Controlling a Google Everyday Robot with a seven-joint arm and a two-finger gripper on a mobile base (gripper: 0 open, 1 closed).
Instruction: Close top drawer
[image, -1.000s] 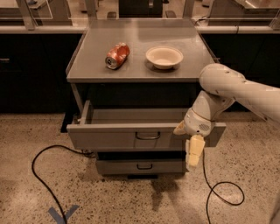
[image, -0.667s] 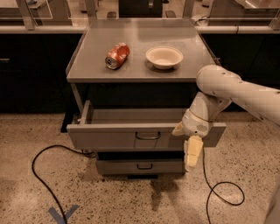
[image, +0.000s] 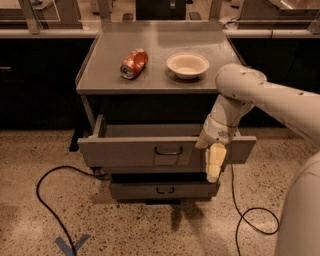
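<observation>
The top drawer (image: 130, 150) is a wide grey metal drawer that stands pulled out from under the grey cabinet top (image: 150, 75). Its tall flat front panel has a small dark wire handle (image: 168, 150) at the centre, and its tray looks empty. My gripper (image: 214, 165) hangs pointing down at the end of the white arm. It is in front of the right part of the front panel, to the right of the handle. It holds nothing that I can see.
A crushed red can (image: 134, 63) and a white bowl (image: 187, 65) sit on the cabinet top. A narrower lower drawer (image: 162, 190) stands slightly open below. Black cables (image: 45, 200) lie on the speckled floor on the left and the right. Dark counters stand behind.
My gripper has shifted slightly left along the drawer's front panel. The top drawer stands open about as before.
</observation>
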